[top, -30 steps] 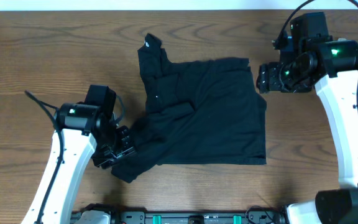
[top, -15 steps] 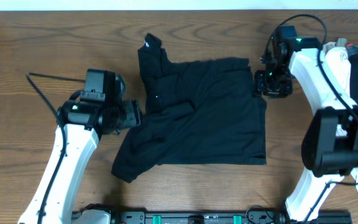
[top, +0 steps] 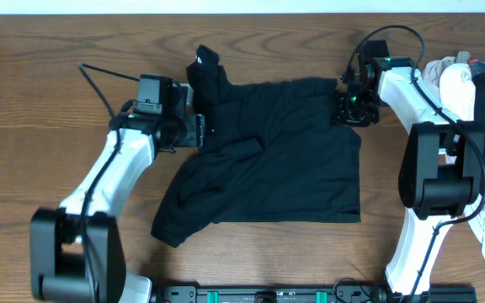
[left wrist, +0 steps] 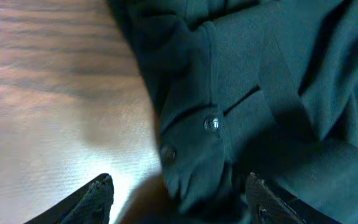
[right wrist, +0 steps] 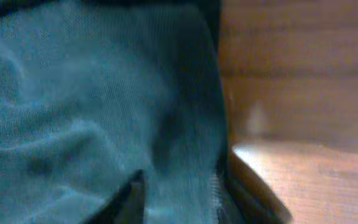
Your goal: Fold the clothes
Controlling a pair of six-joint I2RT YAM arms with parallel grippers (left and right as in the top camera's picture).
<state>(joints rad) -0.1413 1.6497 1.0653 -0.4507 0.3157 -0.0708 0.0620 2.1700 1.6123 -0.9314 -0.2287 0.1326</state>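
The clothes handled are one black shirt (top: pixel 285 160), lying spread on the wooden table (top: pixel 49 126), collar and white neck label (top: pixel 199 59) at the far left. My left gripper (top: pixel 197 130) stands open at the shirt's left edge. In the left wrist view its fingers (left wrist: pixel 98 194) straddle the button placket (left wrist: pixel 211 124) without touching it. My right gripper (top: pixel 343 109) is at the shirt's far right corner. In the right wrist view it (right wrist: pixel 180 193) is half-closed around the fabric's edge (right wrist: pixel 185 137); whether the cloth is pinched does not show.
A pile of other garments (top: pixel 478 71), beige, red, black and white, lies at the right edge behind the right arm. A thin black cable (top: pixel 108 71) trails from the left arm over the table. The shirt's near left sleeve (top: pixel 171 227) lies crumpled.
The left arm has left the near left sleeve and swung up to the placket, its jaws widening. The right gripper has moved left onto the shirt's far right corner, its jaws narrowing.
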